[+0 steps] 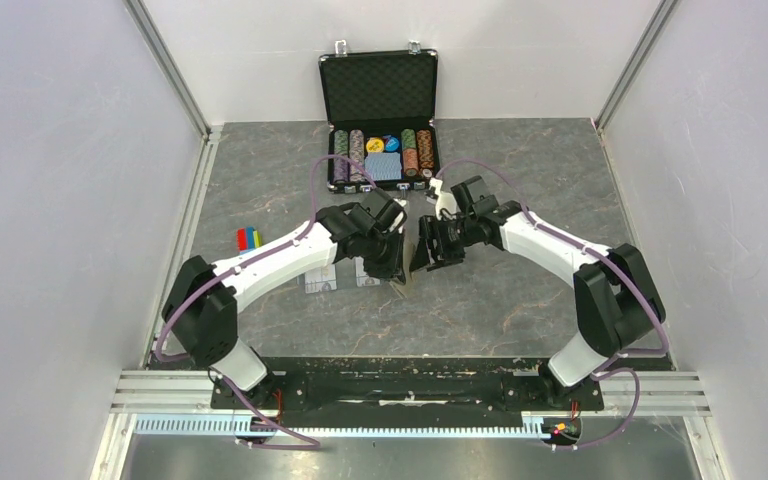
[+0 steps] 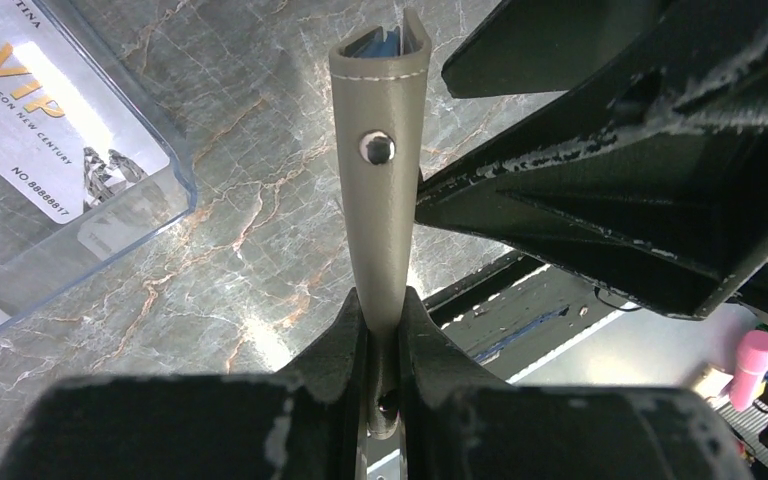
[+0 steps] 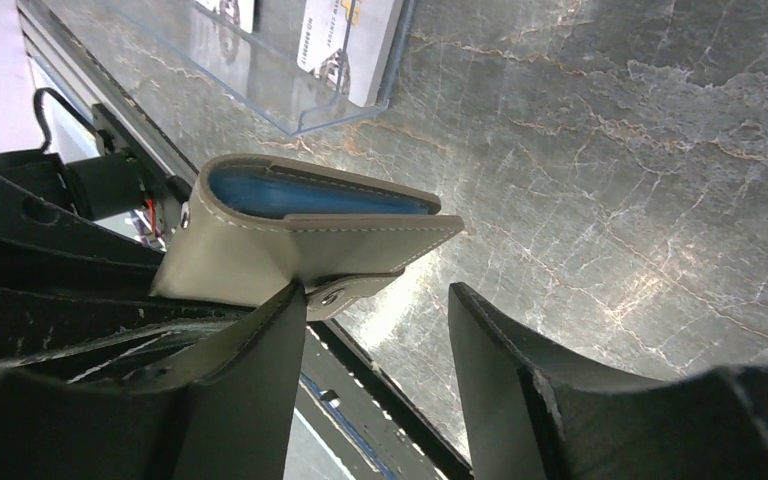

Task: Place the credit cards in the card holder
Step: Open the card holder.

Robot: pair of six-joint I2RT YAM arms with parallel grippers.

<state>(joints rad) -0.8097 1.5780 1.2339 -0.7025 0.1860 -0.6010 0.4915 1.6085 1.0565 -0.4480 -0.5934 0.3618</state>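
Zero cards loaded so far, judging by these views. Can see both credit cards [image 3: 345, 40] parked in a clear sleeve [image 2: 150, 215] on the table [image 3: 610, 180], off to one side of the action. Got the card holder [image 2: 380, 200] up off the table though, pinched at one edge by the left end effector [image 2: 382, 320], clamped tight on the taupe leather. Got the right end effector [image 3: 375, 300] spread wide, gripping nothing, sitting just beside the snap tab [image 3: 345, 292]; can't tell if touching. As for the holder: folded nearly shut, long axis running straight out from the left fingers, blue-lined mouth pointing away from them. Probably need to pop it open first, then fetch each card and slide it in. So basically the whole actual job left to do.
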